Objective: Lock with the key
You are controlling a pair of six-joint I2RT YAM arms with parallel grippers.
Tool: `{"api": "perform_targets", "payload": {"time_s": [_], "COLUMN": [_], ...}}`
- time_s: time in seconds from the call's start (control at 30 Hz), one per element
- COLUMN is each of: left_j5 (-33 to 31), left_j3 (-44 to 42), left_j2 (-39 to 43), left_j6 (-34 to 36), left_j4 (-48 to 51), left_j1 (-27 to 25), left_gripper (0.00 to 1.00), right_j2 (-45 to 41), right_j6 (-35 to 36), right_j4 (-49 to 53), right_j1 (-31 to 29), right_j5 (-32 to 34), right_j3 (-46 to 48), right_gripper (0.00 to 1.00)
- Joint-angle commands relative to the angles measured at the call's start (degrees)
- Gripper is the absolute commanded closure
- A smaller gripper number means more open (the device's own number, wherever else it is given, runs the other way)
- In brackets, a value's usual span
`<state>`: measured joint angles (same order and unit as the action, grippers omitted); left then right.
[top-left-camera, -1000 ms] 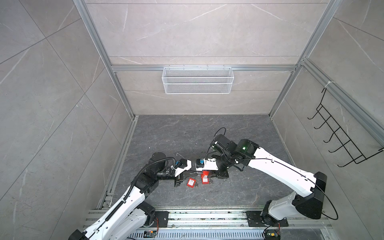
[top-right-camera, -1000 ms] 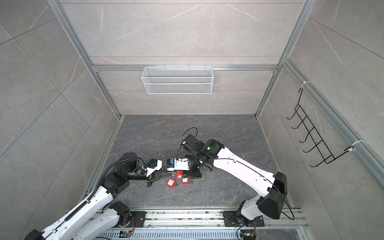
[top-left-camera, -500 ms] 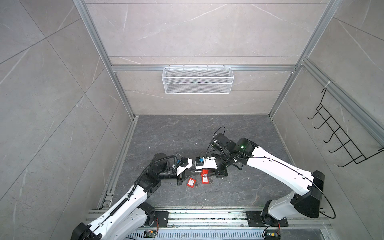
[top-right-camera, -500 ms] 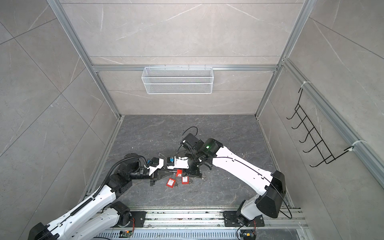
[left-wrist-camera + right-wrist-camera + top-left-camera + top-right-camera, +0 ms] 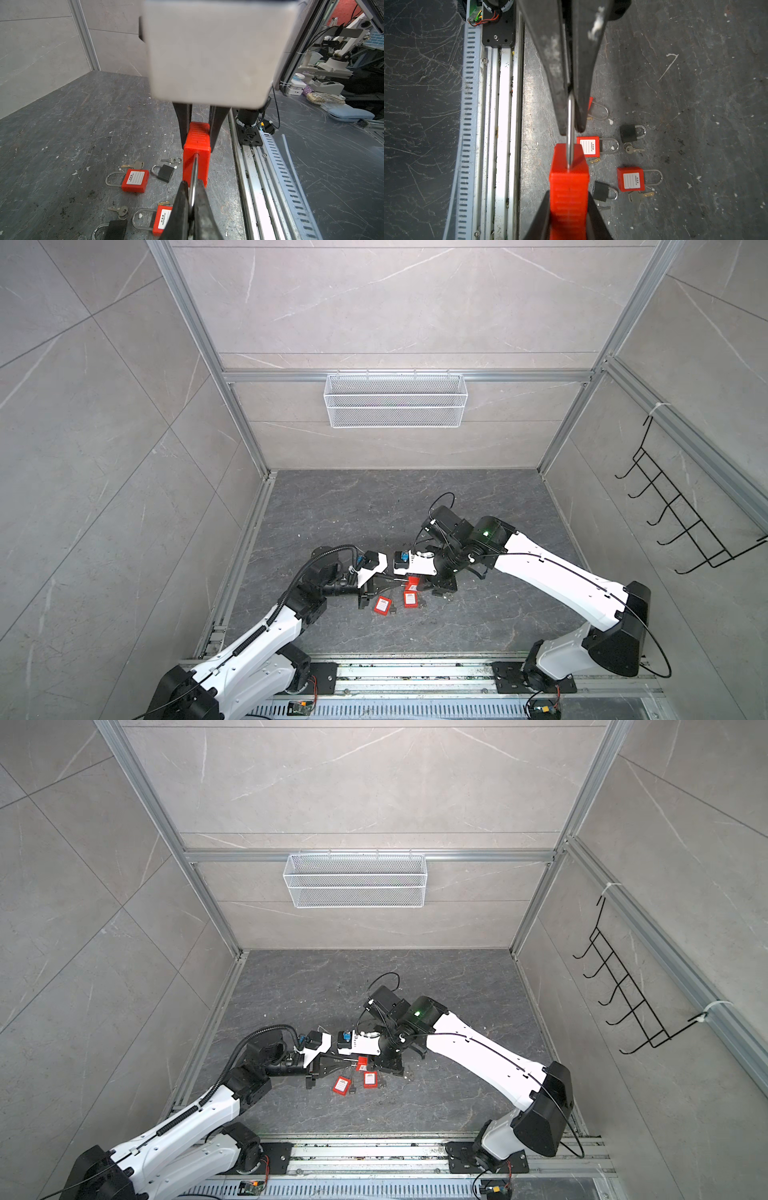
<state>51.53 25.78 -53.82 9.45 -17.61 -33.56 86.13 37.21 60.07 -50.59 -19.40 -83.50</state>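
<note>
White wire basket (image 5: 395,406) hangs on back wall; black hook rack (image 5: 681,499) on side wall.

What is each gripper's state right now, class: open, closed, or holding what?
Left gripper: closed on the silver metal shackle of the red plastic padlock.
Right gripper: closed on the red plastic padlock's body.

Logged inward swing of left arm (image 5: 266,626) at elbow; steady gap between left gripper (image 5: 192,184) and right gripper (image 5: 569,199); slight inward tuck of right arm (image 5: 552,585) elbow.
</note>
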Motion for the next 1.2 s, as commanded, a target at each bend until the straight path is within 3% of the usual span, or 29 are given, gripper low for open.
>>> {"api": "perform_targets", "payload": {"time_s": [0.0, 0.33, 0.53, 0.73, 0.87, 1.17], "left_j5": [1.4, 1.9, -0.8, 1.4, 2.7, 4.9], "left_j3": [0.7, 1.3, 3.0, 5.2, 5.5, 5.3], "left_j2": [-2.1, -4.5, -1.3, 1.3, 2.0, 2.5], "left_j6": [-3.9, -4.6, -1.1, -0.2, -0.2, -1.9], "left_j4": [-4.3, -5.8, -0.5, 3.3, 3.6, 1.4], "left_j1": [-3.1, -4.7, -4.3, -0.9, 1.4, 3.3], "left_gripper": [1.00, 1.00, 1.00, 1.00, 1.00, 1.00], "right_j2": [-1.4, -3.7, -3.4, -7.2, -9.5, -14.2], "right_j6": [-0.3, -0.5, 1.3, 0.9, -0.8, -1.9], "right_j4": [-20.9, -28.4, -20.6, -15.7, -14.9, -8.5], "right_j1": [-2.3, -2.8, -2.7, -2.3, -2.1, -0.9], "right_j5": [-7.6, -9.2, -6.7, -0.1, 2.5, 1.8], "right_j3": [-0.8, 2.7, 1.8, 6.0, 9.6, 7.6], "right_gripper": [0.89, 0.89, 0.87, 0.72, 0.56, 0.45]}}
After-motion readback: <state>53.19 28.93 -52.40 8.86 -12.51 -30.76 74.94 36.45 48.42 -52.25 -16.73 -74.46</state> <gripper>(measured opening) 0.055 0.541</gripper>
